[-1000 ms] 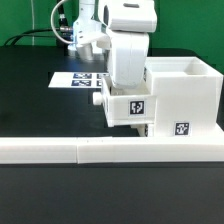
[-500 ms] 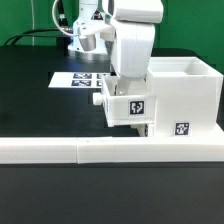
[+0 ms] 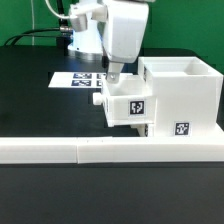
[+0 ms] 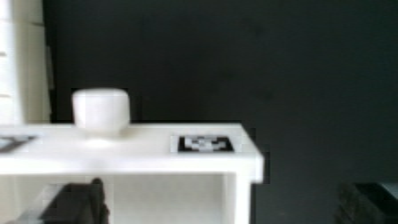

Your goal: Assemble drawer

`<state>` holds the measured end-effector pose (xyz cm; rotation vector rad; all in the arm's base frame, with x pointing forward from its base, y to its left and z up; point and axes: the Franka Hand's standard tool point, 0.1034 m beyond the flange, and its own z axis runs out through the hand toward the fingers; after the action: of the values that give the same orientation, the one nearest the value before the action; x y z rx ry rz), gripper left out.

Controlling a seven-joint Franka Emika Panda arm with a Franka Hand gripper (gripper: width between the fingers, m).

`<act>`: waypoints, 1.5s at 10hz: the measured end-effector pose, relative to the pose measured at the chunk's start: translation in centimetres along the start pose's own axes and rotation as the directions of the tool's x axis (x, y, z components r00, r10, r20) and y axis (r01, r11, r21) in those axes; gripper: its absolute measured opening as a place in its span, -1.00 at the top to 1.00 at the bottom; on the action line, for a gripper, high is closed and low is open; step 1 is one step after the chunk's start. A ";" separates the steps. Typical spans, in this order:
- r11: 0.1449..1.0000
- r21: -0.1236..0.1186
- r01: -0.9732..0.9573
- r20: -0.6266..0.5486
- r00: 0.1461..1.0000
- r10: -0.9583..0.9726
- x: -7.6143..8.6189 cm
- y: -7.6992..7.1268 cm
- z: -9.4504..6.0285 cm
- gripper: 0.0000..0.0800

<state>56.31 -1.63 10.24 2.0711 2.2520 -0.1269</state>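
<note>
The white drawer housing [image 3: 186, 92] stands at the exterior view's right, with a tag on its front. A small white tray [image 3: 128, 108] with a tag and a round knob [image 3: 97, 99] sits against the housing's open side, partly pushed in. My gripper [image 3: 115, 80] hangs just above the tray, open and holding nothing. In the wrist view the tray [image 4: 160, 150] lies below with its knob [image 4: 100, 110] and tag [image 4: 206, 143]. My gripper [image 4: 222, 205] shows there as dark fingertips [image 4: 71, 205] spread wide apart. A second tray is not in view.
Long low white border bars [image 3: 70, 150] run along the front of the black table. The marker board [image 3: 76, 78] lies flat behind the tray. The arm's white body fills the space above the tray.
The arm has risen and its fingers have lifted away from the tray. The tray and the housing have not moved.
</note>
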 end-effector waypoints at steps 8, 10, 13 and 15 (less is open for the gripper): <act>0.999 0.031 0.044 -0.200 0.979 -0.037 -3.5 -0.3 3.3 -0.62; 0.998 0.035 0.048 -0.206 0.978 -0.040 -2.7 -0.3 3.7 -0.62; 0.998 0.053 0.021 -0.211 0.977 -0.010 -1.9 -0.5 4.3 -0.62; 0.998 0.060 -0.010 -0.214 0.977 0.023 -0.6 -0.3 4.1 -0.62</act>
<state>56.08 -2.70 6.24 2.2314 2.3763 0.0342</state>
